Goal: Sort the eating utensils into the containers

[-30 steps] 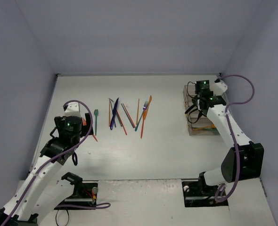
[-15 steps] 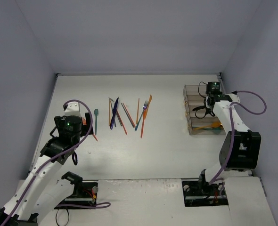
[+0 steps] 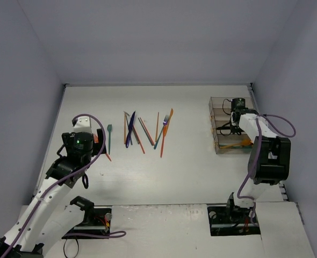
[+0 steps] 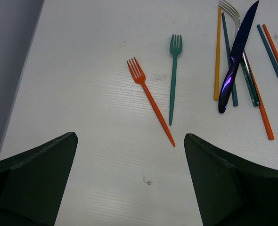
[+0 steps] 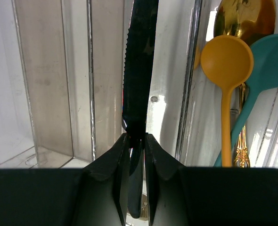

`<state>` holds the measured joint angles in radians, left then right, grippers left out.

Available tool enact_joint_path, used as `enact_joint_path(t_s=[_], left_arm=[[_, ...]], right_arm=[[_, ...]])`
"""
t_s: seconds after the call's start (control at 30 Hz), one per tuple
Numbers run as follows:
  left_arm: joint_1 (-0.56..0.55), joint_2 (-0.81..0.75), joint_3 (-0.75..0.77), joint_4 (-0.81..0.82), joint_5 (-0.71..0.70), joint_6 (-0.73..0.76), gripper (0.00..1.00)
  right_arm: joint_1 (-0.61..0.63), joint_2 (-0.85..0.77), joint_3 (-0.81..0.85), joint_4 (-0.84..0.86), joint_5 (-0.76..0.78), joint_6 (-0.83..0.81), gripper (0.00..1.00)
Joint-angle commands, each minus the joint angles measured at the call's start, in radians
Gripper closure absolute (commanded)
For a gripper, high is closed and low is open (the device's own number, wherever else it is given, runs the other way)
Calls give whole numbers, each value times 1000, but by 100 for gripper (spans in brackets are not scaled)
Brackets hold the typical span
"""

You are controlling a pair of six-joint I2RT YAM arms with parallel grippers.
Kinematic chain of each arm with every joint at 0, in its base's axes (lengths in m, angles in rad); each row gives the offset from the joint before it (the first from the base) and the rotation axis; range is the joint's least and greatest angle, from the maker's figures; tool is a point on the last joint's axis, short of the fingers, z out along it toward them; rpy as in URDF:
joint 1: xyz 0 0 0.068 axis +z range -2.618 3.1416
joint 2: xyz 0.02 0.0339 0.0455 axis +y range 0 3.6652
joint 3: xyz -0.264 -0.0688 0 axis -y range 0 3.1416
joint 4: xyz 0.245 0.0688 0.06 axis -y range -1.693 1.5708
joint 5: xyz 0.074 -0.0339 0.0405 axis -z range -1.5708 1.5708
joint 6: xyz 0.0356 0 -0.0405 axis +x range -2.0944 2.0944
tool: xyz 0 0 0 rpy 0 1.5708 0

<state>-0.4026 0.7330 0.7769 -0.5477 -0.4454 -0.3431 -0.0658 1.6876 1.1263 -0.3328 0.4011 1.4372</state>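
Observation:
My right gripper [image 5: 136, 141] is shut on a black serrated knife [image 5: 139, 70], whose blade points ahead over a compartment of the clear containers [image 5: 44, 84]. The neighbouring compartment holds an orange spoon [image 5: 226, 61], a teal spoon [image 5: 271, 61] and a gold spoon [image 5: 245, 16]. From above, the right gripper [image 3: 228, 124] hangs over the containers [image 3: 216, 99] at the right. My left gripper [image 4: 129, 188] is open above bare table. Ahead of it lie an orange fork [image 4: 150, 100] and a teal fork [image 4: 174, 77].
More utensils lie in a loose spread at mid-table [image 3: 145, 131]: a navy knife [image 4: 236, 56], an orange chopstick [image 4: 217, 56], a teal chopstick and a red one. The left wall [image 4: 7, 56] stands close beside the left gripper.
The right arm has folded, its elbow swinging in toward the containers, while the gripper stays over them with the knife. The left arm has not moved.

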Motion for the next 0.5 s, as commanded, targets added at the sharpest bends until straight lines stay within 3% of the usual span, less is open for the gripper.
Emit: enact_joint_path(t_s=[0.0, 0.47], left_arm=[[7, 4, 36, 20, -19, 3, 5], [7, 16, 39, 22, -13, 1, 5]], right_arm=[[5, -5, 10, 14, 32, 32, 98], [39, -30, 25, 14, 27, -40, 81]])
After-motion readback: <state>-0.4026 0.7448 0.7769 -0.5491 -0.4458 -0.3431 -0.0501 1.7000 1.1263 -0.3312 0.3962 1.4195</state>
